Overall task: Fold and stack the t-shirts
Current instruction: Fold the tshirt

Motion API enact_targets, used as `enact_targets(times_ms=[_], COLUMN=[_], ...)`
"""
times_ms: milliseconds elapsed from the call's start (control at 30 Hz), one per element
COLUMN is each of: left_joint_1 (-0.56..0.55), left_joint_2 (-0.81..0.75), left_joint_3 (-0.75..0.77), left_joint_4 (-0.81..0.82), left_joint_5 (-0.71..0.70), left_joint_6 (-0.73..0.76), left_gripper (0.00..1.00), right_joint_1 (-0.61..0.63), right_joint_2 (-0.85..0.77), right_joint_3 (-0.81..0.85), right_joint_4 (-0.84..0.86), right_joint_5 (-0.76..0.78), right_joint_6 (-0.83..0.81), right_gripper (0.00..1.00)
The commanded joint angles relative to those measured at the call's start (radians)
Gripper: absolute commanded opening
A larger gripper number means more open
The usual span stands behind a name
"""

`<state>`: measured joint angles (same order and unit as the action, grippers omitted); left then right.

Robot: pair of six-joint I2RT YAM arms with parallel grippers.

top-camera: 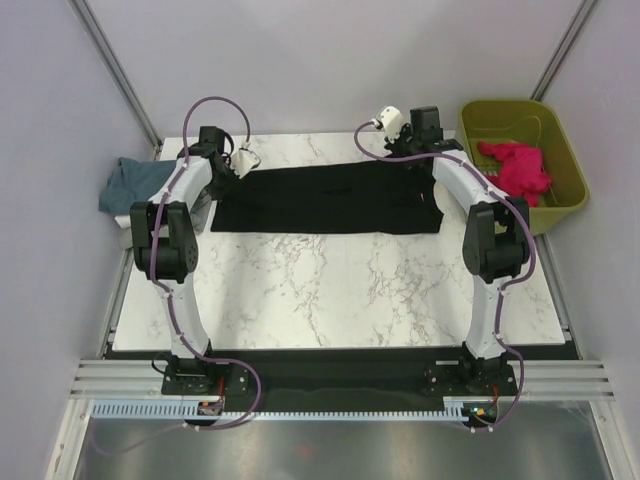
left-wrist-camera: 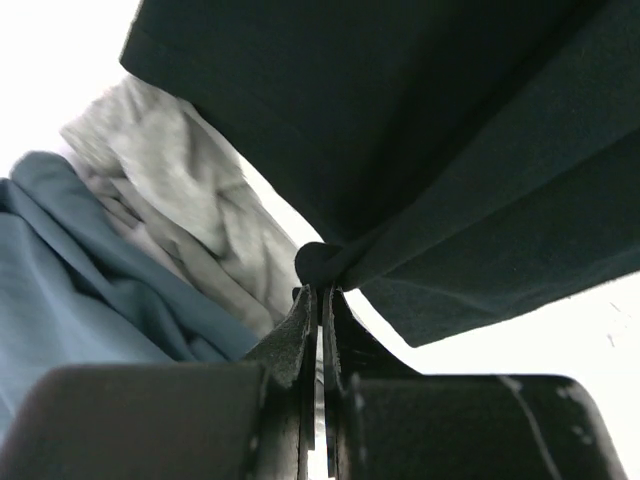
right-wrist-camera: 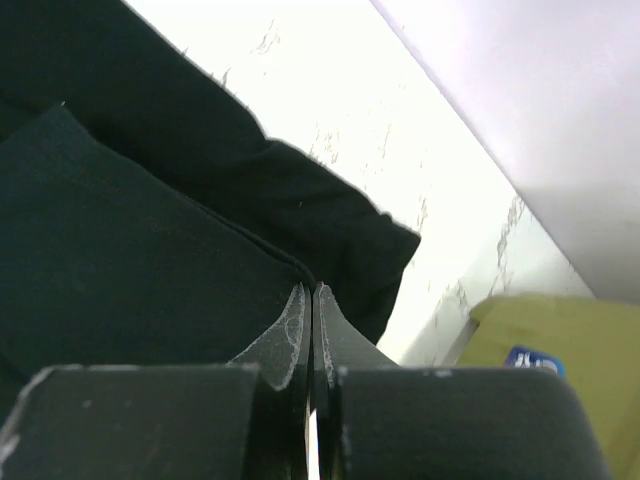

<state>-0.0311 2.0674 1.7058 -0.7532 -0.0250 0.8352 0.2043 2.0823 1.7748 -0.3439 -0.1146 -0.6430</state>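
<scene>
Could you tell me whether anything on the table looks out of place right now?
The blue shirt lies crumpled at the far left edge of the table, seemingly hanging over it, unlike the black shirt, which is spread flat. Nothing else stands out.

left end effector, right end effector, clamped

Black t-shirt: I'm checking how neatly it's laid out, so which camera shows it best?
The top external view: the black t-shirt shows there nearly whole, spread as a long strip. The left wrist view shows only a bunch pinched in the left gripper; the right wrist view shows only a folded corner at the right gripper.
</scene>
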Motion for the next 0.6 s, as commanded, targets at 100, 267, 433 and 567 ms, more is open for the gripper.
enact_targets(times_ms=[100, 267, 433, 567], left_joint_1=[0.014, 0.017, 0.030, 0.030], left_joint_2=[0.059, 0.086, 0.016, -0.091], left_joint_3=[0.109, 0.136, 0.167, 0.117], left_joint_4=[-0.051, -0.054, -0.041, 0.000], left_joint_5=[-0.029, -0.061, -0.003, 0.063], left_joint_6=[-0.013, -0.033, -0.137, -0.227], left_gripper=[0.02, 0.25, 0.47, 0.50], right_joint_1=[-0.006, -0.002, -0.002, -0.002], right_joint_2=[0.105, 0.140, 0.082, -0.004], right_joint_3=[0.173, 0.227, 0.226, 0.161], right_joint_4=[-0.018, -0.020, -0.015, -0.009], right_joint_5=[-0.003, 0.044, 0.108, 0.108], right_joint_6=[0.012, 0.039, 0.115, 0.186], right_gripper=[0.00, 0.12, 0.52, 0.64])
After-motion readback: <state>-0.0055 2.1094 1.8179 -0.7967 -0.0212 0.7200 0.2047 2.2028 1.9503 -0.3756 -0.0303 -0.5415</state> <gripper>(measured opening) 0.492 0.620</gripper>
